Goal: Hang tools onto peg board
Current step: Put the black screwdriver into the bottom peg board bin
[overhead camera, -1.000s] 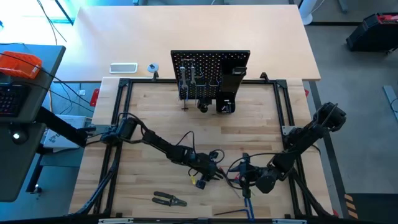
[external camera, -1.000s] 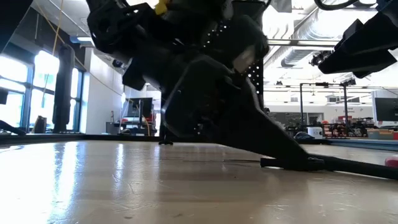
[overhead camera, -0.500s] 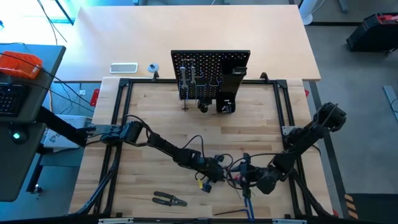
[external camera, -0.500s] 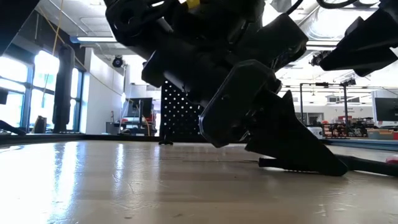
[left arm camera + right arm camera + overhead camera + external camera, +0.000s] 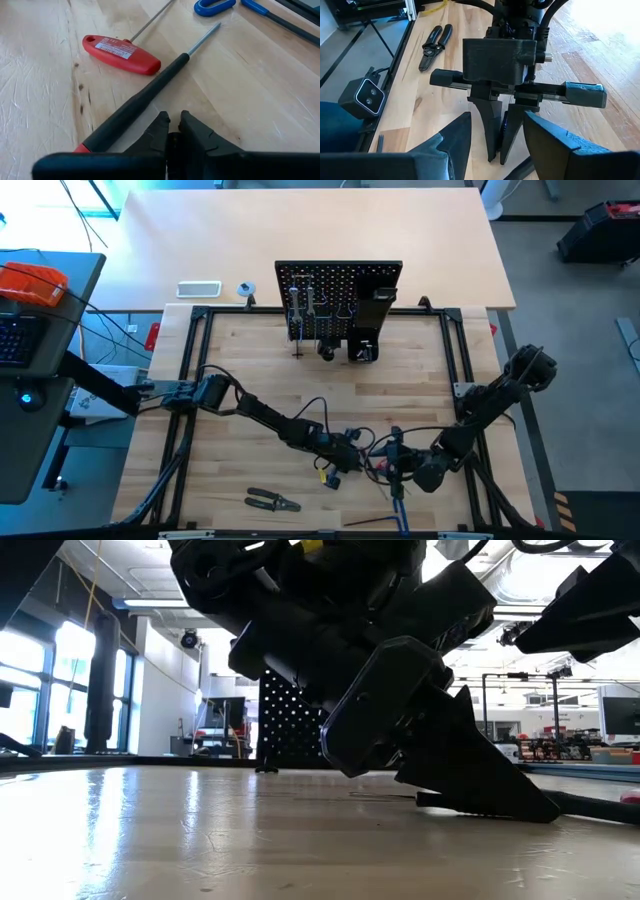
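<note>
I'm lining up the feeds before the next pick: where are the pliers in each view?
High: pliers on the wood near the front edge, on the left arm's side.
Low: cannot be made out.
Left wrist: not in it.
Right wrist: flat on the wood, beyond the left gripper.
Shared landmark: the left gripper, also in the high view, between the pliers and the right arm.

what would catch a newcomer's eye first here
Near the table's front edge the two dark arms meet, the left hand shut and low beside a black-shafted screwdriver, facing the open right hand. A red T-handled hex key lies just past the screwdriver. At the back stands the black peg board, a few tools already hung on it.
</note>
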`<action>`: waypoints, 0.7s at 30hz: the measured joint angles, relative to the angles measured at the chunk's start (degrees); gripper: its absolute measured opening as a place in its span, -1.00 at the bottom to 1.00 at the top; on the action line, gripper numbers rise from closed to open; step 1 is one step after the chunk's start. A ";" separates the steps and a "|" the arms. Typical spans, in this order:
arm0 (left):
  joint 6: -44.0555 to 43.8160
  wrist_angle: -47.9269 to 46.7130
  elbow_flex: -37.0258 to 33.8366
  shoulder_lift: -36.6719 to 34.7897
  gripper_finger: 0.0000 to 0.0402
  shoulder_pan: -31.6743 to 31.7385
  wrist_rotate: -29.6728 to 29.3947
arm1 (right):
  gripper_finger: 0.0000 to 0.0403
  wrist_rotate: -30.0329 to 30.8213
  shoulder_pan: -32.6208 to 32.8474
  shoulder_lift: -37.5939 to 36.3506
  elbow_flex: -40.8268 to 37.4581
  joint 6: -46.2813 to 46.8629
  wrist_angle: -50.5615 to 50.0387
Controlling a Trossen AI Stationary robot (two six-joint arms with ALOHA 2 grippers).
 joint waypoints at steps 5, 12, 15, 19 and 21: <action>0.40 -0.08 -0.07 -0.67 -0.90 0.01 -0.04 | -0.14 0.00 0.00 0.00 0.00 -0.20 -0.03; 1.63 -1.33 -0.20 -1.96 -0.90 0.04 -0.45 | -0.14 0.00 0.00 0.02 0.00 -0.15 -0.55; 2.29 -1.48 -0.24 -2.33 -0.90 0.09 -0.54 | -0.14 0.00 0.02 0.02 0.00 0.00 -0.66; 2.54 -2.03 -0.28 -2.81 -0.90 0.09 -0.78 | -0.14 0.02 0.11 0.02 -0.02 0.22 -0.98; 2.56 -2.12 -0.28 -2.88 -0.90 0.14 -0.88 | -0.14 0.02 0.14 0.02 -0.02 0.22 -0.99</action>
